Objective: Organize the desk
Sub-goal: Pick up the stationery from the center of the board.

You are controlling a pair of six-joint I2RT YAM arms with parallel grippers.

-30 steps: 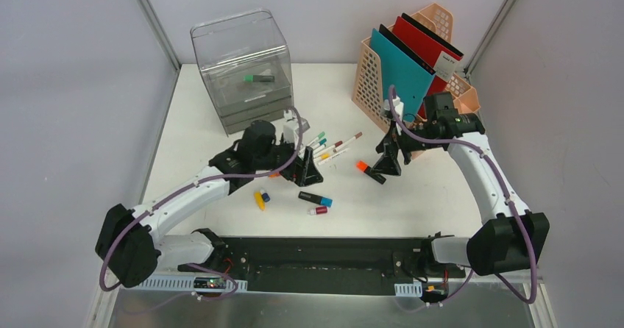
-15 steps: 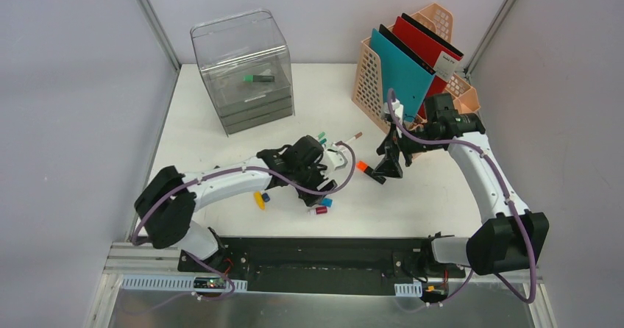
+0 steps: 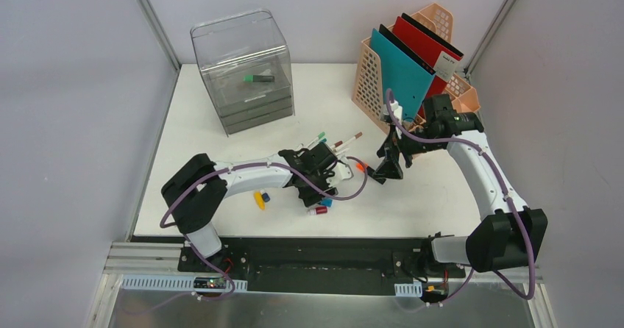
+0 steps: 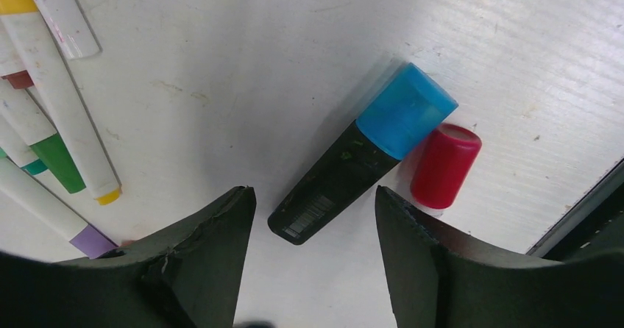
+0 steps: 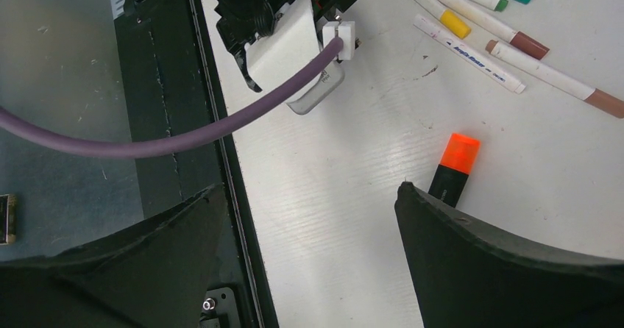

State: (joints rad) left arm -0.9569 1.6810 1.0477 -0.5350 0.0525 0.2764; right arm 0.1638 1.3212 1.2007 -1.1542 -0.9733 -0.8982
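Overhead, the white worktop fills the floor of the cell, with a black rail along its near edge. A clear drawer unit stands at the far left with a green marker inside. A peach rack at the far right holds a teal folder and a red folder. Pens lie fanned at the centre, and a yellow marker lies to their near left. The left gripper points down over a blue-capped marker. The right gripper hangs just beside an orange highlighter.

From the left wrist, the left gripper has its fingers apart. The black butt end of the blue-capped marker lies between the tips, touching neither. A red cap lies right against the blue cap. The pens lie at the left edge.

From the right wrist, the right gripper is spread wide above bare worktop. The orange highlighter lies by the right finger, which hides its lower end. The left arm's wrist and its purple cable cross the upper left.
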